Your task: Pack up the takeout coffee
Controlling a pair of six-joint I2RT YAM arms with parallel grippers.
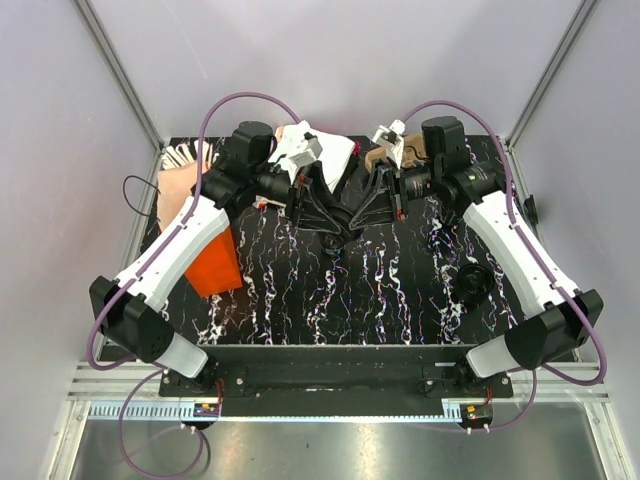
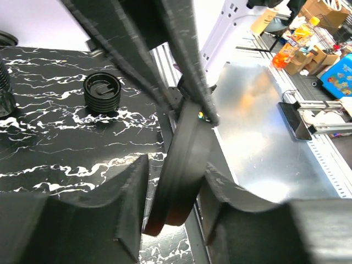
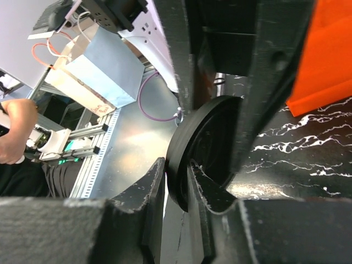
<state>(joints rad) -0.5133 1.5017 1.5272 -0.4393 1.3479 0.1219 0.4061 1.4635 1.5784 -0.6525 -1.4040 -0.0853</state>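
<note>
The takeout coffee, a small black cup (image 1: 472, 280), stands alone on the marbled table at the right, and the left wrist view shows the cup (image 2: 102, 92) from above. Over the table's middle both grippers meet around a black round lid (image 1: 337, 238). My right gripper (image 3: 176, 187) is shut on the lid's rim (image 3: 181, 148). My left gripper (image 2: 173, 198) straddles the lid (image 2: 184, 165) from the other side. One of its fingers touches the lid and a narrow gap shows at the other.
An orange object (image 1: 212, 265) lies under the left arm. A pink cup of wooden stirrers (image 1: 185, 158) stands at the back left. A white bag (image 1: 325, 152) and a brown cardboard tray (image 1: 385, 155) sit at the back middle.
</note>
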